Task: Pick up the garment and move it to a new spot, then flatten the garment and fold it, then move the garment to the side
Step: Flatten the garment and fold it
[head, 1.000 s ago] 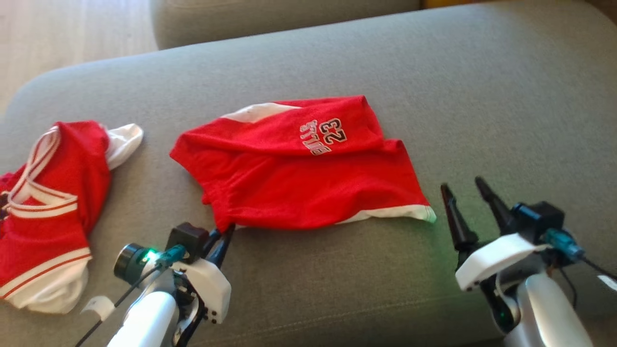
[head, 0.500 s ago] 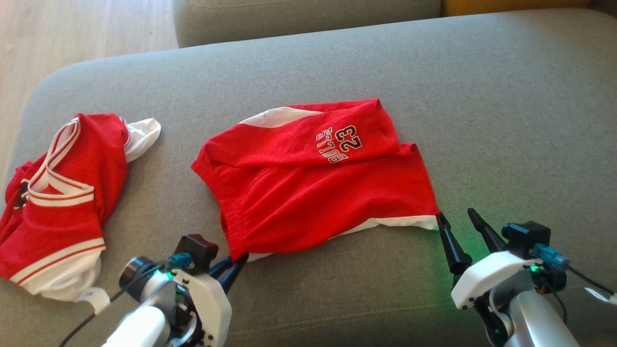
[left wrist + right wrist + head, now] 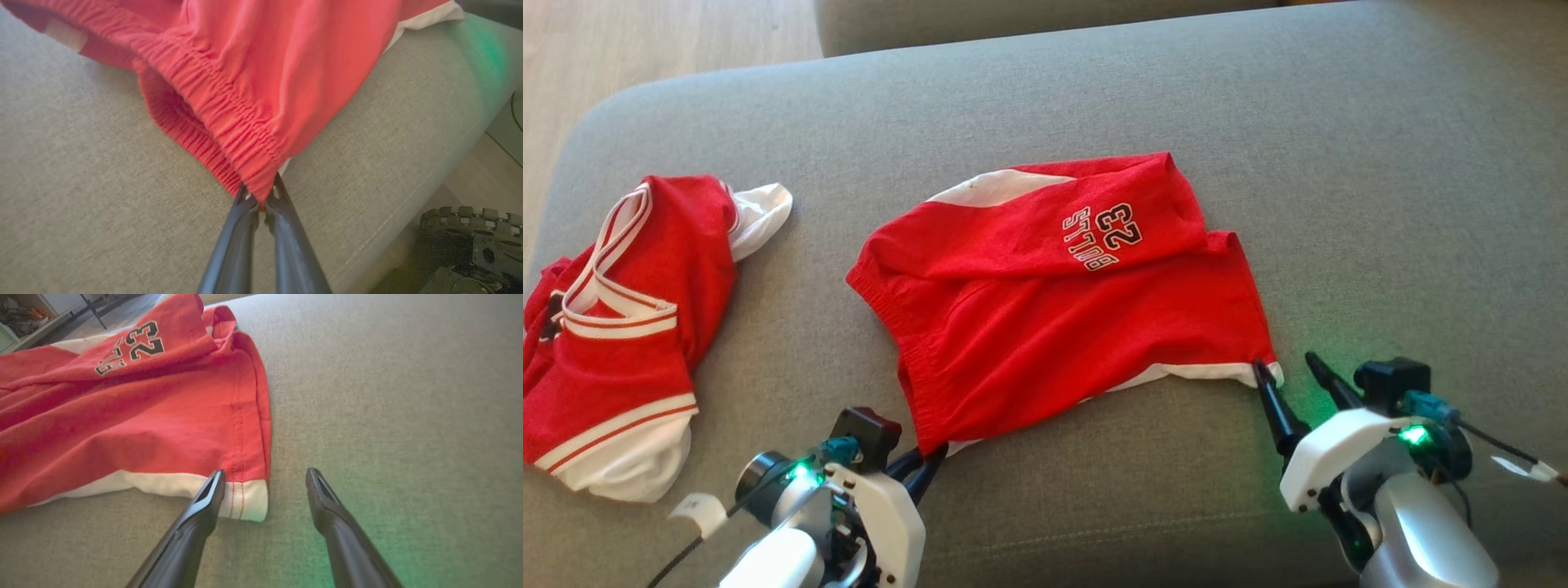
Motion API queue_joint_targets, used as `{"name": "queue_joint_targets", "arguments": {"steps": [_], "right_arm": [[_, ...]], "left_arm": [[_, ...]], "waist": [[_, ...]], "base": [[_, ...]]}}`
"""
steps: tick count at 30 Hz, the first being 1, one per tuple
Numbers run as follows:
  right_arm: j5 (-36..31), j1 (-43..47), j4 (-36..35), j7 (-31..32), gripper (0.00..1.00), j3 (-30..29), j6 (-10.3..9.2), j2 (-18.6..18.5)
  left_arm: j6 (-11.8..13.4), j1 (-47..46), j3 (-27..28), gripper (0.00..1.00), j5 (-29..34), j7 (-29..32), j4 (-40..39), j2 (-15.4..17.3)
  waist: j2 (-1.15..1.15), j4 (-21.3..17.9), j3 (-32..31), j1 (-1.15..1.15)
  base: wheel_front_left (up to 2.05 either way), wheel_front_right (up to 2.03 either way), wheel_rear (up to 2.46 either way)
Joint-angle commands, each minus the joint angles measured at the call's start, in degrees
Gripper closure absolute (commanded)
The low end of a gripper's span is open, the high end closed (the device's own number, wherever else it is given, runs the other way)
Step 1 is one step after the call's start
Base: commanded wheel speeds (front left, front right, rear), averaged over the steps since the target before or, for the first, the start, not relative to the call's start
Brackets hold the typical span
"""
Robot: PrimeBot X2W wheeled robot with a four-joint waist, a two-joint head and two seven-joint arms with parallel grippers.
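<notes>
Garment: red shorts (image 3: 1062,302), lying on the grey sofa cushion (image 3: 1339,163). They are partly doubled over, and the upper layer carries a black-and-white "23" print (image 3: 1119,229). They reach from one gripper's tips across to the other's.

Left gripper (image 3: 925,457): fingers pressed together, pinching the near corner of the elastic waistband (image 3: 216,106). The cloth fans up and away from the tips. In the left wrist view the gathered band bunches right at the fingertips (image 3: 239,220), with bare cushion on either side of them.

Right gripper (image 3: 1284,365): fingers wide apart, nothing between them gripped. The white hem corner (image 3: 245,500) of the shorts' leg ends in the gap, close to the finger nearer the shorts. That finger's tip overlaps the white band in the right wrist view; cannot tell if it touches. The other finger stands over bare cushion. A green glow falls on the fabric around it.

Beyond the left gripper's outer side, well apart from the shorts, is a second red-and-white garment (image 3: 621,327), crumpled. Wood floor (image 3: 645,41) shows past the cushion's far corner on that side.
</notes>
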Motion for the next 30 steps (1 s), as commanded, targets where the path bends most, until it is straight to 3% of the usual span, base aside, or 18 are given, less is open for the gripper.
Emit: {"name": "queue_joint_targets", "arguments": {"steps": [1,13,15,23,30], "right_arm": [[0.43,-1.98,-1.03,0.00,0.00,1.53,-0.02,0.13],[2.63,-4.04,4.60,-0.08,0.00,3.48,-0.02,0.13],[3.17,-4.40,5.23,0.02,1.00,4.61,-0.02,0.13],[3.79,-5.41,4.47,-2.21,1.00,5.06,-0.02,0.13],[0.57,-6.47,-1.89,-3.56,1.00,2.56,-0.02,0.13]], "left_arm": [[0.34,-3.05,1.91,1.00,0.56,-0.72,-1.12,0.84],[1.28,-3.95,1.29,1.00,0.80,-2.73,2.52,-0.41],[1.37,-4.22,1.25,1.00,0.88,-2.93,2.99,-0.33],[1.87,-4.73,1.61,1.00,0.64,-3.41,3.24,0.49],[2.87,-5.62,3.56,1.00,0.06,-4.78,-0.25,2.36]], "waist": [[0.00,0.13,0.04,0.00],[0.00,1.01,0.33,0.00],[0.00,1.07,0.34,0.00],[0.00,0.91,-0.40,0.00],[0.00,0.45,-2.05,0.00]], "base": [[0.00,0.00,0.00],[0.00,0.00,0.00],[0.00,0.00,0.00],[0.00,0.00,0.00],[0.00,0.00,0.00]]}}
